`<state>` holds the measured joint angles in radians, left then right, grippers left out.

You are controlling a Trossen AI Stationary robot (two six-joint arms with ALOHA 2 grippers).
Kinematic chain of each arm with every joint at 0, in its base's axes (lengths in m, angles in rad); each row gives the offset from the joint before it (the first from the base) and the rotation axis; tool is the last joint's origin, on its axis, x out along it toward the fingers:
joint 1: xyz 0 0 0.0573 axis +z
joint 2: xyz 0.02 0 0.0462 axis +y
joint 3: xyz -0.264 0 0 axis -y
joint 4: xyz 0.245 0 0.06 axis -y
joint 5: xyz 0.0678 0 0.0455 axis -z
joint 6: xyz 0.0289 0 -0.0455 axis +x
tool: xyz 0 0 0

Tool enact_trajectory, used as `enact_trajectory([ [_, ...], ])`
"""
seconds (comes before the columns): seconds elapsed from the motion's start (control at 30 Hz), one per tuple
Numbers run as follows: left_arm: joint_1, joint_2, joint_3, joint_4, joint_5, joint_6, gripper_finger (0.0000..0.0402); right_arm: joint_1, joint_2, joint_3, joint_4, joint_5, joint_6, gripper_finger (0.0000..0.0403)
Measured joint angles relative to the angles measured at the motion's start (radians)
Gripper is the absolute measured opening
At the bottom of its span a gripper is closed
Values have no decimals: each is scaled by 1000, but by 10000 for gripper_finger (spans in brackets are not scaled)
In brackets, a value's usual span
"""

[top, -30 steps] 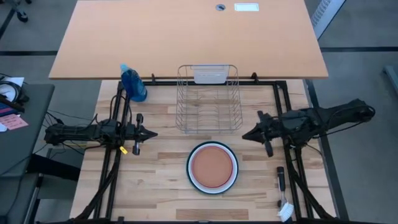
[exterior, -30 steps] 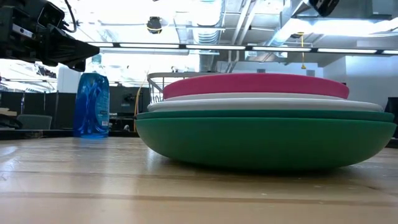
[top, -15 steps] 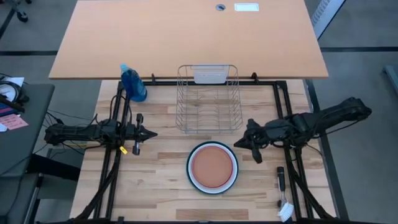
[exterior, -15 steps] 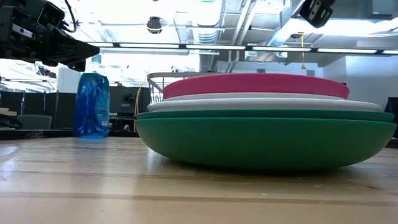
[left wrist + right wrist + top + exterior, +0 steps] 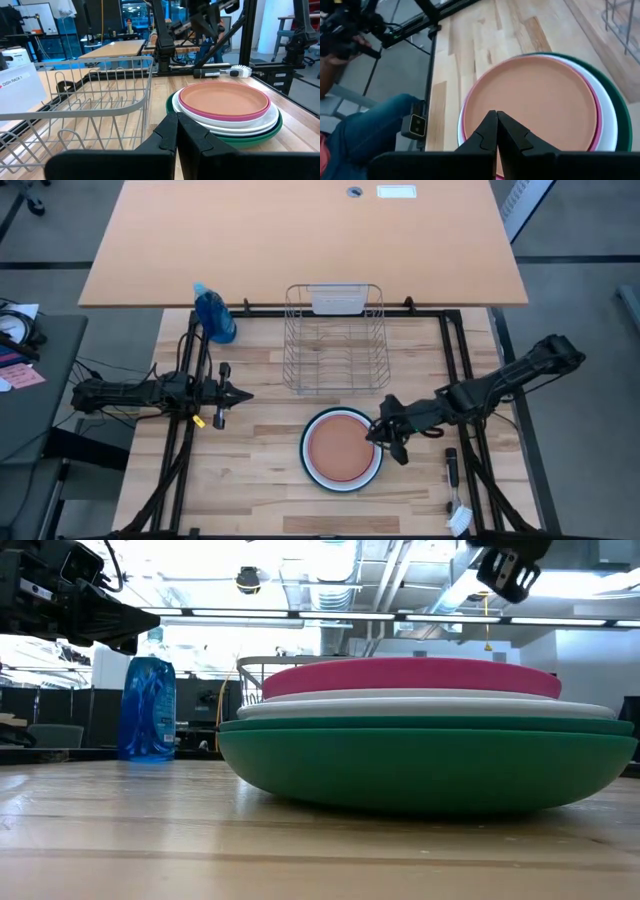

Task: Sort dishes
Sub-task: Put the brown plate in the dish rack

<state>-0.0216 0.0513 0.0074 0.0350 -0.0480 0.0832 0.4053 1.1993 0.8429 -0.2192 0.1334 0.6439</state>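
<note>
Left gripper point(image 5: 243, 394) waits at approx 9 o'clock on the table point(image 5: 250, 470), fingers pressed together on nothing, tip aimed twd the center. At approx 11 stands the blue spray bottle point(image 5: 214, 314); at 12, the wire dish rack point(image 5: 336, 340), no dishes in it. The dishes point(image 5: 342, 448) sit as one stack just below center, approx 6 o'clock: salmon-orange plate point(image 5: 530, 100) on top, magenta-pink plate point(image 5: 410, 678) under it, then two white plates point(image 5: 420, 705), two green plates point(image 5: 420, 765) at the bottom. Right gripper point(image 5: 374, 434) hangs over the stack's 3 o'clock rim, above it and apart per the low view, fingers clenched, holding nothing. My guess: plates are stiff, smooth, prob slippery, not heavy singly; can't tell if plastic or ceramic, so treat as breakable. Best hold looks like a pinch on the top plate's raised rim at the 3 o'clock side. Being round, they've no long axis; all lie flat, faces up, so each needs tipping onto its edge for the rack slots.
</note>
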Motion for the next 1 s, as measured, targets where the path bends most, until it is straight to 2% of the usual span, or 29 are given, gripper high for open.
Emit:
enact_trajectory([
  [0.37, 0, 0, 0, 0, 0, 0, 0, 2, 79, 0, -5, 0, 64, 12],
  [0.7, 0, 0, 0, 6, -36, 18, 0, 7, 84, 1, -40, -32, 55, 12],
  [1.0, 2, 1, 0, 8, -51, 26, 0, 7, 84, 1, -161, -64, 24, 12],
])
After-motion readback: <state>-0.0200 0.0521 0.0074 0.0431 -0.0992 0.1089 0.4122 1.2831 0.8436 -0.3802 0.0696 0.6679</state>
